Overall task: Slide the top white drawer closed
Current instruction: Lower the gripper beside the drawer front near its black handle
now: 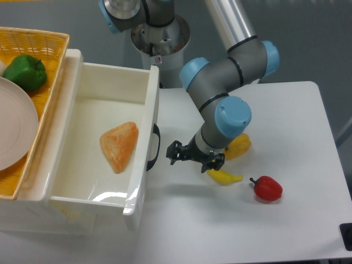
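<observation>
Drawer [99,159] stands pulled well out of the cabinet at left, its front panel facing right with the black handle [154,147] on it; an orange wedge of bread [119,145] lies on its floor. Gripper [193,156] hangs just right of the handle, near it but apart — no contact visible. Jaws look parted and hold nothing, though how wide is hard to read from this angle. Behind the gripper on the table [286,121]: a banana [224,177] at its near right, a yellow pepper [237,145] partly hidden by the wrist, a red pepper [268,188] further right. At far left, a yellow basket [38,41] with a green pepper [26,71] and a plate [14,132]. Step in hand, by my judgement: the approach to the drawer front, push not yet begun. Next move calls for meeting the front panel or handle squarely and pressing leftward along the drawer's travel — an off-centre push may skew the box on its runners.
</observation>
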Available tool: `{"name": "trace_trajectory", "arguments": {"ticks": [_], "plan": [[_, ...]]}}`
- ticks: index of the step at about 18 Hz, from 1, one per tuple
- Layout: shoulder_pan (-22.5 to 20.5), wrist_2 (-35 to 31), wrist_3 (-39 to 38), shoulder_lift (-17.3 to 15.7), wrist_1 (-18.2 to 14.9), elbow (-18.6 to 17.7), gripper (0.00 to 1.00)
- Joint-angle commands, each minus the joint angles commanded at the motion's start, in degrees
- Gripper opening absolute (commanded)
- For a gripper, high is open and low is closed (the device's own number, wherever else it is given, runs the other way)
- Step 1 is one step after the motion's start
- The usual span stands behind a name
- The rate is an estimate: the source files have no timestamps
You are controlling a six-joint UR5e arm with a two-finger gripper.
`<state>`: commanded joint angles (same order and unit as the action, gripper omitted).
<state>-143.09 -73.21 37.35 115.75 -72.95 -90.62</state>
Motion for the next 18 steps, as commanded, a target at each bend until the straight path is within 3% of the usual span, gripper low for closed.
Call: {"name": "trace_trajectory", "arguments": {"ticks": [18], "plan": [[1.23,1.76,0.09,0.0,0.0,0.18,1.0]]}}
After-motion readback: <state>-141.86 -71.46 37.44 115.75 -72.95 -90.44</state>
